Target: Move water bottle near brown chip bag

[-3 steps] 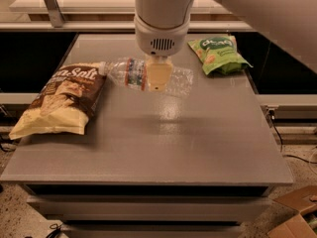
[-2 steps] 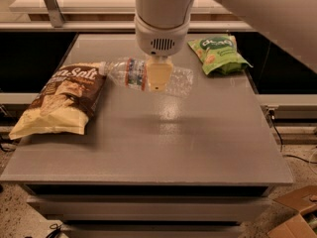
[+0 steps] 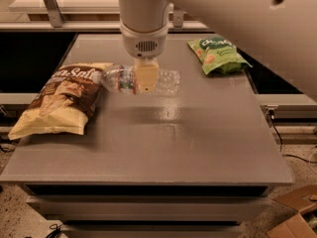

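Brown chip bag [image 3: 62, 100] reads "Salt", beside end effector [image 3: 146, 77] holding water bottle [image 3: 167, 82].

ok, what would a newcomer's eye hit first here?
The big white arm at top centre, its hand clamped across a clear ribbed plastic water bottle held sideways. Its cap end sits right beside the large brown-and-cream chip bag at left; a small green snack bag lies back right.

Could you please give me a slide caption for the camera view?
The claw holds the water bottle sideways over the grey table, beside the brown chip bag.
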Motion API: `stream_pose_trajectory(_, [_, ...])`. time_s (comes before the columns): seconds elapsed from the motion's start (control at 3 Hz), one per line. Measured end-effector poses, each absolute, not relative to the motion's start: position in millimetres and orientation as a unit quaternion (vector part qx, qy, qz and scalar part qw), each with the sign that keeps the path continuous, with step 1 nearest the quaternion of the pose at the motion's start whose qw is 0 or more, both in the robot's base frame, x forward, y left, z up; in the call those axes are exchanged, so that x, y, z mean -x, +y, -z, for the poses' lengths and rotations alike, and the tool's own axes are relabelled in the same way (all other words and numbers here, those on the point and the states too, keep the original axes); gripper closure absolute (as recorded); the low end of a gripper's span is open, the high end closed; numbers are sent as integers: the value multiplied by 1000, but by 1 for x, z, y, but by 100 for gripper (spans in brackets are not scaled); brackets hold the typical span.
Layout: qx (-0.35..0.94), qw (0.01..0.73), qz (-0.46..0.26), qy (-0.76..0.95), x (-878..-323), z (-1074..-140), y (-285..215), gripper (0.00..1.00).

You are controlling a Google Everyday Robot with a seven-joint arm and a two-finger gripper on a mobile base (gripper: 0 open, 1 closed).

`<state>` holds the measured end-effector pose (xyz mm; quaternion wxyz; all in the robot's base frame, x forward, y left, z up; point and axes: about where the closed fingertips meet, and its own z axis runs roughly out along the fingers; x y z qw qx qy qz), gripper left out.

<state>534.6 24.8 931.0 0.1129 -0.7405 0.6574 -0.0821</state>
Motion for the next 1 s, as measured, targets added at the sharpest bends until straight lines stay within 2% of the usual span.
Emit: stream_pose_trajectory(1.0, [766,74,27,638,-560,-875,57,100])
